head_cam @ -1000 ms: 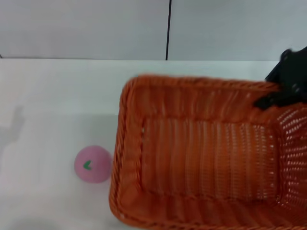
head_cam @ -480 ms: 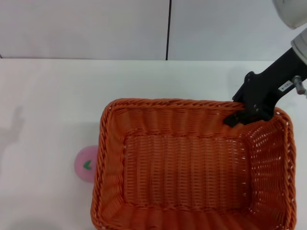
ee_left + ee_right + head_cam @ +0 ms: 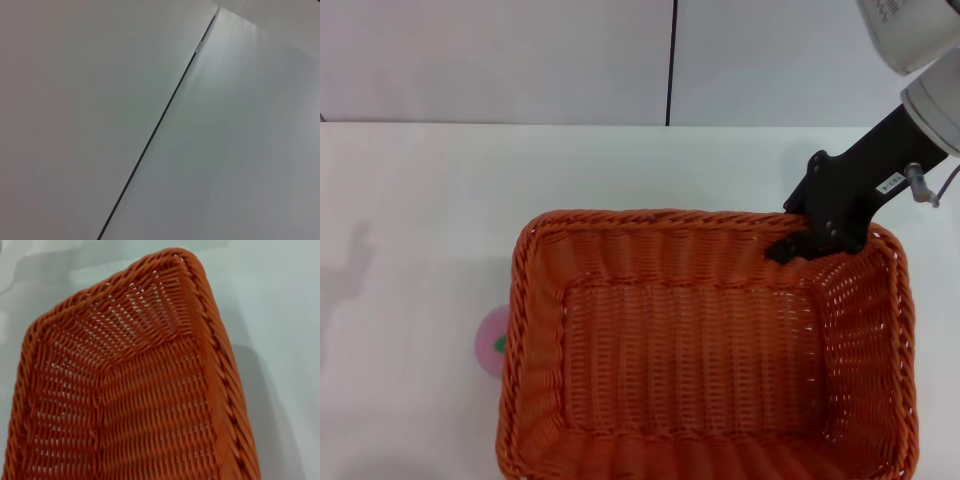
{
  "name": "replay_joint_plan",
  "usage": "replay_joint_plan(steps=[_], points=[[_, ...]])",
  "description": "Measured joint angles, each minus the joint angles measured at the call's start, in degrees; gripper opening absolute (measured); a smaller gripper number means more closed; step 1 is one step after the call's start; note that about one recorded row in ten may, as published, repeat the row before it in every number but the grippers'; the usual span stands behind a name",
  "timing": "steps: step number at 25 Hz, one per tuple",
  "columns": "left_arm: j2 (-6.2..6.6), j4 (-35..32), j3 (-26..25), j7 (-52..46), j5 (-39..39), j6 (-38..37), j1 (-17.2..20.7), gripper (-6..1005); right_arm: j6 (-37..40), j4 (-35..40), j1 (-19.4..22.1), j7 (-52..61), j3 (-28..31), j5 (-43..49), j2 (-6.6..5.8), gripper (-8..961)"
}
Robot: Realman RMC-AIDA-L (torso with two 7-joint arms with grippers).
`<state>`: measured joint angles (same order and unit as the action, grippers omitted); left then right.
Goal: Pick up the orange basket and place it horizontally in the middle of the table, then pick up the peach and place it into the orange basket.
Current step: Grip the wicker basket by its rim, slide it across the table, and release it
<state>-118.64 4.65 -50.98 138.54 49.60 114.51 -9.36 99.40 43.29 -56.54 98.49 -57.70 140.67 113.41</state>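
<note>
The orange basket point(image 3: 692, 252) lies lengthwise across the white table point(image 3: 420, 200), open side up, its near edge cut off by the head view's lower border. My right gripper point(image 3: 802, 243) is shut on the basket's far rim near its right corner, the black arm reaching in from the upper right. The right wrist view looks down into one inner corner of the basket point(image 3: 150, 390); no fingers show there. The pink peach point(image 3: 488, 342) rests on the table against the basket's left wall, more than half hidden by it. My left gripper is out of view.
Pale wall panels with a dark vertical seam point(image 3: 671, 60) stand behind the table's far edge. The left wrist view shows only pale panels and a dark seam point(image 3: 155, 130). Bare tabletop stretches left of the basket and behind it.
The basket, held by my right gripper, has moved left and dropped away from the head camera. Its left wall now covers much of the peach.
</note>
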Motion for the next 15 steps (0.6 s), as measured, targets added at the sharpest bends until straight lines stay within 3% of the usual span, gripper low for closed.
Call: replay_joint_plan(steps=[15], points=[[-0.01, 1.05, 0.62, -0.11, -0.04, 1.16, 0.13, 801, -5.83, -4.12, -1.66, -0.5, -3.43, 0.6, 1.06, 139]])
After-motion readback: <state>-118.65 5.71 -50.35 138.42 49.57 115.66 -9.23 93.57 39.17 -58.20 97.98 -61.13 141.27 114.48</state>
